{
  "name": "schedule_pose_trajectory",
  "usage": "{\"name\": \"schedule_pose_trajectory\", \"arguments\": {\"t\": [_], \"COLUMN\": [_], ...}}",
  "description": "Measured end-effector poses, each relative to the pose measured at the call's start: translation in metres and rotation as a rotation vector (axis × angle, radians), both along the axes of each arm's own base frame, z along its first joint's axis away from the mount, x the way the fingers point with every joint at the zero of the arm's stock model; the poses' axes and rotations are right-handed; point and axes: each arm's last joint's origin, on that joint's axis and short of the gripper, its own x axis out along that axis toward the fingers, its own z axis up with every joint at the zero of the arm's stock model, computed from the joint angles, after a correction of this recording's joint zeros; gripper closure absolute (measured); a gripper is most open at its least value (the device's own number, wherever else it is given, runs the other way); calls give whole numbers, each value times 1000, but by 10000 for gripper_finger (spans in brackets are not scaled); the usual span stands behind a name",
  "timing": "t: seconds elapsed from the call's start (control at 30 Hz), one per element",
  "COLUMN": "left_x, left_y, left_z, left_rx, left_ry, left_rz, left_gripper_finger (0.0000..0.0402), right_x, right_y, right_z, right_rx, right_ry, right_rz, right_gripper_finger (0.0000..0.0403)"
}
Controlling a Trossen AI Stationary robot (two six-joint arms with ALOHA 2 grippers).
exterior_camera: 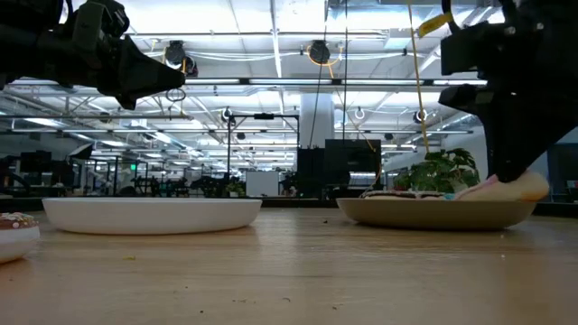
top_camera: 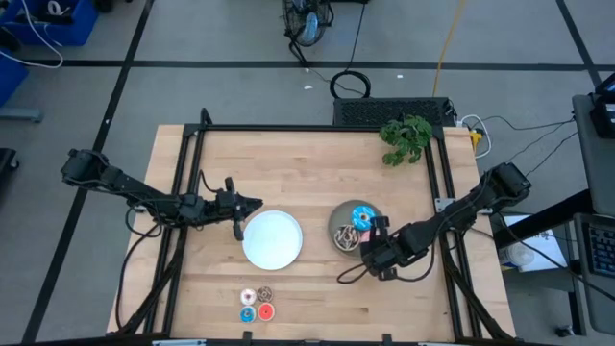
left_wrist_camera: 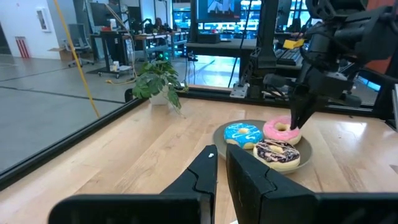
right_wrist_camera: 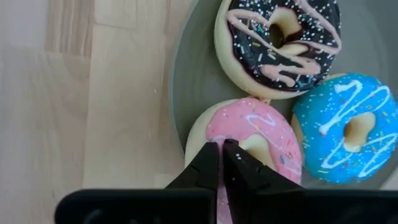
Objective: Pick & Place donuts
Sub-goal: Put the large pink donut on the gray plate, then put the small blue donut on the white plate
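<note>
We are seeing bright, even light coming from overhead ceiling lamps (exterior_camera: 318, 51), which are glaring white in the low view; the arms are showing there as dark silhouettes, and the near tabletop (exterior_camera: 289, 280) is looking soft and blurred

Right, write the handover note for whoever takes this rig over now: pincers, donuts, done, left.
Right pincer: fingers nearly together, tips on the pink donut at its rim nearest the wood; whether it grips is not clear.
Left pincer: shut, empty, raised beside the white plate.
Grey-green plate: pink donut, blue sprinkled donut and brown drizzled donut, the pink one tilted up on the rim, the others lying flat.
White plate: nothing on it.
Four tiny donuts: clustered on the table near the front edge, off both plates.
Done: nothing lifted at this moment.
Left: the pink donut first, then the rest.
</note>
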Motion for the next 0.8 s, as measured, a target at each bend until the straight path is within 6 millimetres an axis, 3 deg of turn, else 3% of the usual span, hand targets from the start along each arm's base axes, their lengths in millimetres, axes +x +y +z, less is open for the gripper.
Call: {"name": "schedule_pose_trajectory", "arguments": {"t": [0.27,0.57,0.8], "left_x": [0,0,0], "left_y": [0,0,0], "left_z": [0,0,0], "left_rx": [0,0,-1], "left_ry": [0,0,0], "left_rz": [0,0,0], "left_gripper_finger": [360,360,360], "right_x": [1,4,9], "right_y": [-4,-2,0], "right_z": [-5,0,12], "right_rx": [18,32,38], "right_ry": [-12,-30,-46], "right_rz": [-57,-67,-62], "right_gripper_finger": [353,226,173]}}
